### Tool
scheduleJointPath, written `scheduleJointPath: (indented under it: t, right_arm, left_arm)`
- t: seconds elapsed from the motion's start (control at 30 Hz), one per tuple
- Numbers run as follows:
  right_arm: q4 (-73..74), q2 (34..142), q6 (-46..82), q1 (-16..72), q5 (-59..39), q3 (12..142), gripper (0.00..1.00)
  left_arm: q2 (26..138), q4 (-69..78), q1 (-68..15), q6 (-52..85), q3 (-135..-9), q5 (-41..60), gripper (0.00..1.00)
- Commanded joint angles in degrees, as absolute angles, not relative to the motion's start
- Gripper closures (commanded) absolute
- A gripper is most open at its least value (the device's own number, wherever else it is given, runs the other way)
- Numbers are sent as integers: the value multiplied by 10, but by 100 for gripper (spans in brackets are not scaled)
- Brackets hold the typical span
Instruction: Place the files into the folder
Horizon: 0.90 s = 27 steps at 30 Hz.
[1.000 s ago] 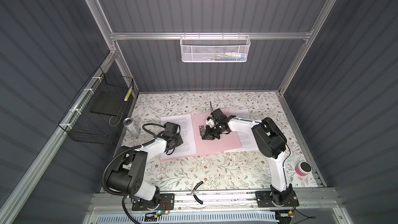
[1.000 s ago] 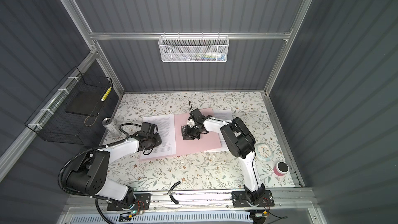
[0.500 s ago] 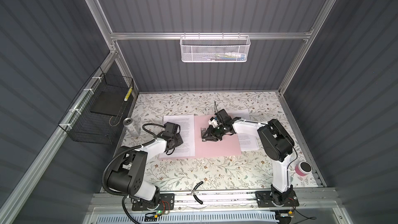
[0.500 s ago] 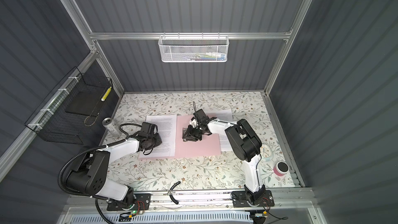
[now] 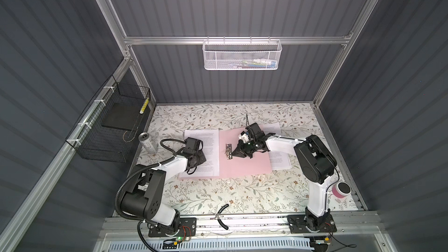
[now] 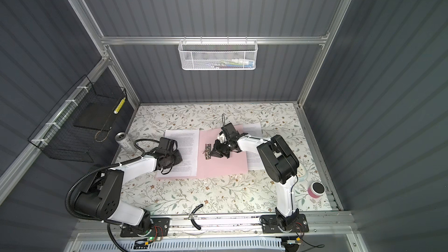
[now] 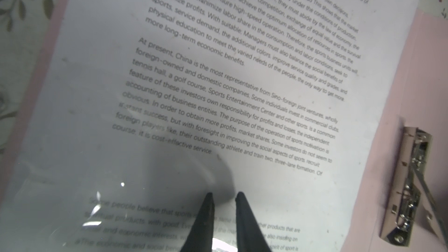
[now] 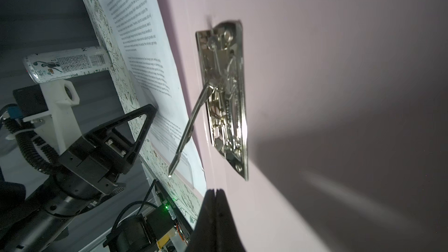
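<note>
The pale pink folder (image 5: 244,166) (image 6: 223,163) lies open and flat on the floral table. One of the files, a white printed sheet (image 5: 208,139) (image 7: 218,81), covers its left cover. More files (image 5: 278,161) stick out from under the right cover. The metal clip (image 5: 228,151) (image 8: 225,98) sits by the spine with its lever (image 8: 189,127) raised. My left gripper (image 5: 203,160) (image 7: 223,193) rests its tips on the left sheet, slightly open. My right gripper (image 5: 233,153) (image 8: 214,190) is shut and empty, low over the pink cover beside the clip.
A drink can (image 5: 148,143) stands left of the folder. A black wire basket (image 5: 109,127) hangs on the left wall and a white mesh basket (image 5: 242,54) on the back wall. A pink cup (image 5: 341,189) sits at the front right, and black-handled pliers (image 5: 221,214) at the front edge.
The folder has swung from a tilt to lie square with the table. My right gripper has shifted with it and stays by the clip. The left arm has not moved.
</note>
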State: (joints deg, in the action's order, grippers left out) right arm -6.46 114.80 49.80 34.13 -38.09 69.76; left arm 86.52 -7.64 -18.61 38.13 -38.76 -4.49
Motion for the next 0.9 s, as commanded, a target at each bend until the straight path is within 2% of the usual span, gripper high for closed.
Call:
scheduleJointPath:
  t: [0.0, 0.3, 0.87]
  right_arm:
    - [-27, 1180, 519, 354, -407, 701, 100]
    - [-61, 1215, 502, 363, -404, 771, 100]
    - [-249, 1349, 426, 320, -359, 1066, 100]
  left_arm:
    - [879, -156, -185, 375, -358, -45, 80]
    - [871, -153, -185, 374, -354, -43, 80]
    - [869, -152, -184, 374, -354, -42, 80]
